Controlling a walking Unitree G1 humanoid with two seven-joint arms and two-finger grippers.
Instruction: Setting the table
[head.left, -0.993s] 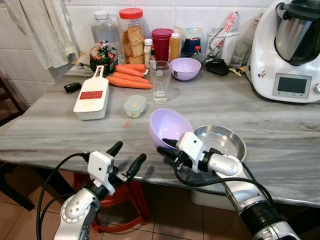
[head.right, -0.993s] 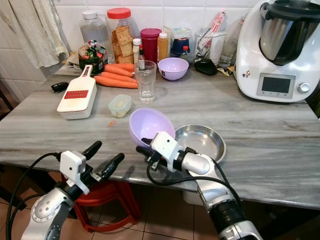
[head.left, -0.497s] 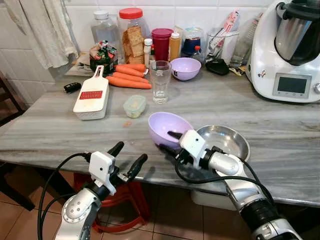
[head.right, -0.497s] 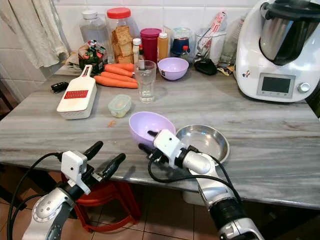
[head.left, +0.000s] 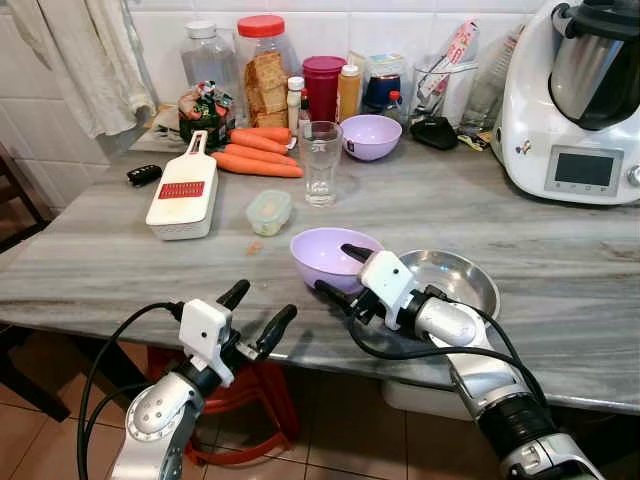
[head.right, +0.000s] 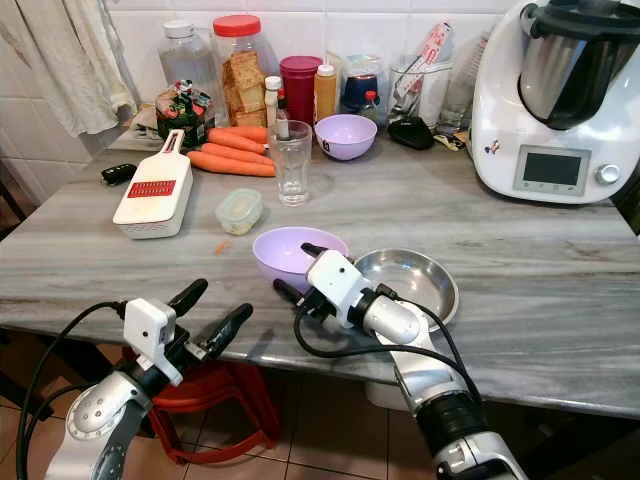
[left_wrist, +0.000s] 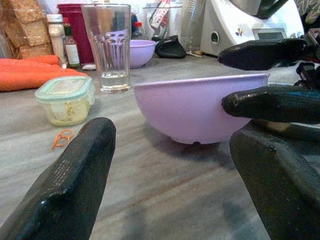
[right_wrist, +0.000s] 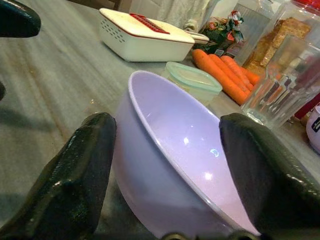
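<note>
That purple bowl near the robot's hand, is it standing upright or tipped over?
Neither quite. The purple bowl is held tilted, opening upward, with the right gripper straddling its rim.

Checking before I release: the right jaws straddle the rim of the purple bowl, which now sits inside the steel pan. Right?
Not quite. The right gripper does straddle the near purple bowl at its rim, but the bowl is held tilted beside the steel pan, not inside it, as the left eye view shows.
</note>
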